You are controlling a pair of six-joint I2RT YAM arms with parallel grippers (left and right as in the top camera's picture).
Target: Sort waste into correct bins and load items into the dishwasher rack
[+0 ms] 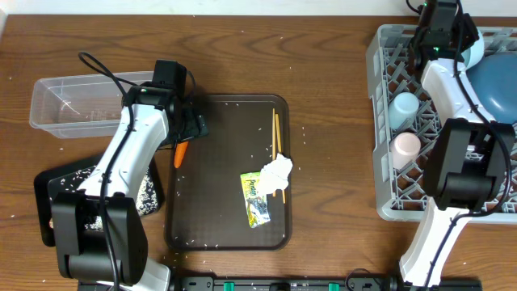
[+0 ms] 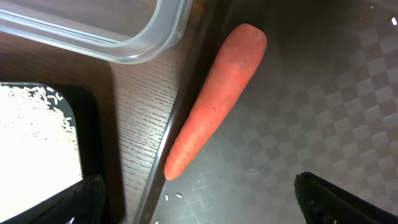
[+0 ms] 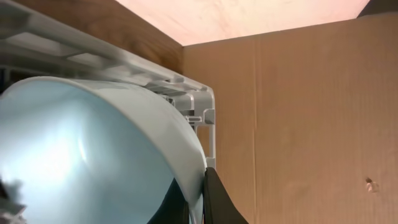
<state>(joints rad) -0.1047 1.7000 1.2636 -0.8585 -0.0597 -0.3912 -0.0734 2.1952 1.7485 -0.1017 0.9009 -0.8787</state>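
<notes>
The orange carrot (image 1: pixel 180 153) lies just inside the left rim of the dark-brown serving tray (image 1: pixel 218 210). In the left wrist view the carrot (image 2: pixel 214 109) lies just ahead of my open, empty left gripper (image 2: pixel 196 186), which hovers over it (image 1: pixel 190 123). My right gripper (image 1: pixel 440 36) is shut on the rim of the small pale-blue bowl (image 3: pixel 93 155) over the far corner of the grey rack (image 1: pixel 388 198); its fingertips (image 3: pixel 198 196) pinch the rim. A light-blue cup (image 1: pixel 404 104), a pink cup (image 1: pixel 405 146) and the large blue bowl (image 1: pixel 497 77) sit in the rack.
The white napkin (image 1: pixel 277 171), the yellow-green wrapper (image 1: pixel 257 198) and the chopsticks (image 1: pixel 275 133) lie on the serving tray with scattered rice. The clear tub (image 1: pixel 77 101) stands at far left. The black tray (image 1: pixel 48 198) holds rice under my left arm.
</notes>
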